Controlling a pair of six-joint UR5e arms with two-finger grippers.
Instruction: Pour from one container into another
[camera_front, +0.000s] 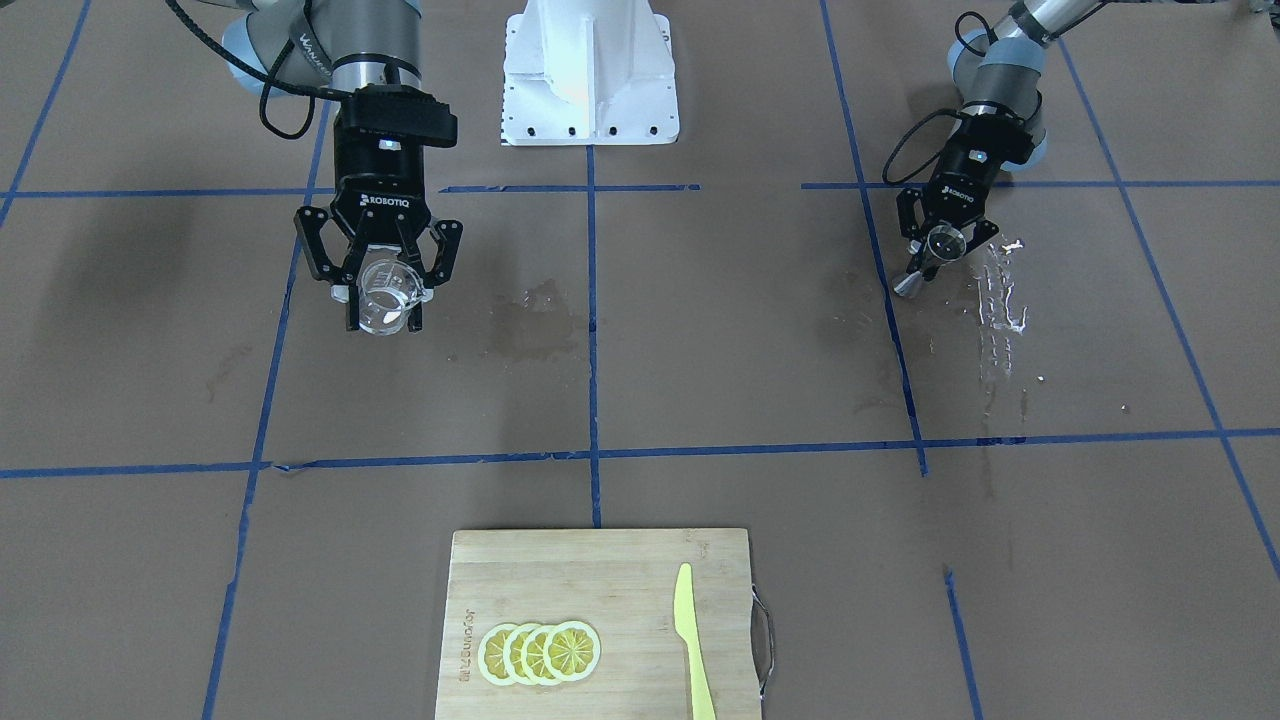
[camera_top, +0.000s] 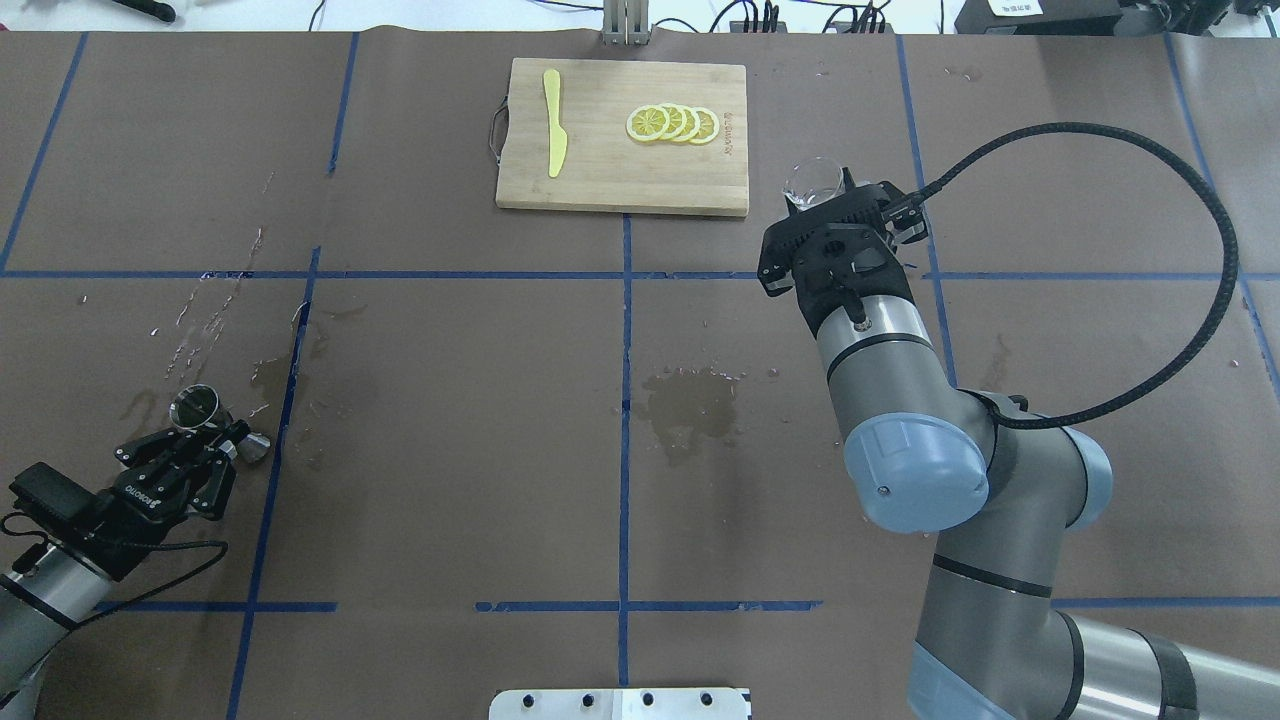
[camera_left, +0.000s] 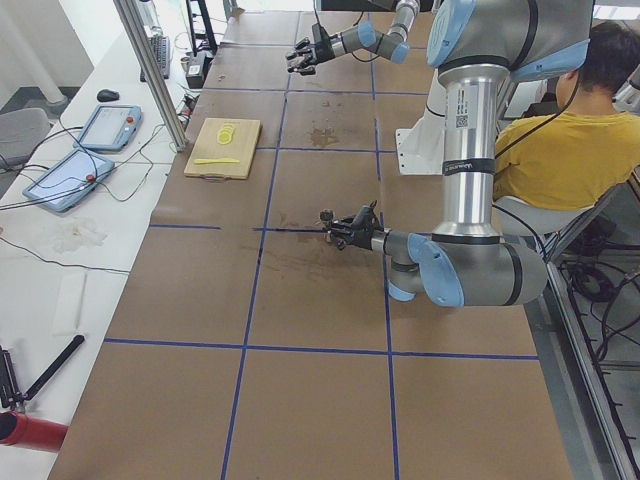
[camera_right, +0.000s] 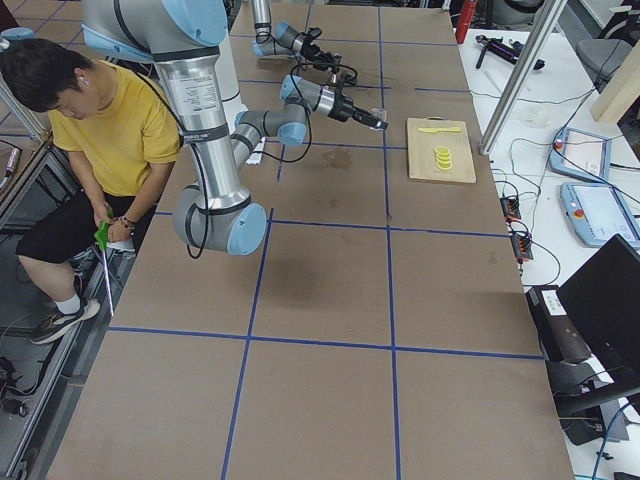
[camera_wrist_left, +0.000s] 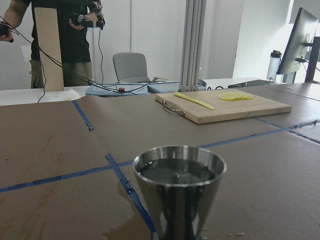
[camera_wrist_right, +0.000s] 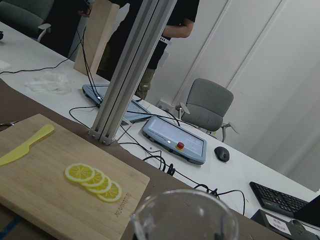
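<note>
A steel jigger (camera_front: 943, 243) stands upright at the table's left end with my left gripper (camera_front: 938, 258) shut on its waist. In the left wrist view the jigger (camera_wrist_left: 179, 189) fills the lower middle, with dark liquid near its rim. From overhead the jigger (camera_top: 197, 404) sits just beyond the left gripper (camera_top: 222, 440). On the other side, my right gripper (camera_front: 384, 316) is shut on a clear glass cup (camera_front: 383, 296), held above the table. Overhead, the glass cup (camera_top: 812, 180) pokes out past the right gripper (camera_top: 845, 197), near the board's corner. Only its rim (camera_wrist_right: 185, 214) shows in the right wrist view.
A wooden cutting board (camera_front: 520, 570) at the far edge carries lemon slices (camera_front: 540, 652) and a yellow knife (camera_front: 690, 640). Spilled water (camera_front: 1000, 300) lies beside the jigger, and a wet patch (camera_front: 535, 320) marks the middle. A seated person (camera_right: 105, 130) is behind the robot.
</note>
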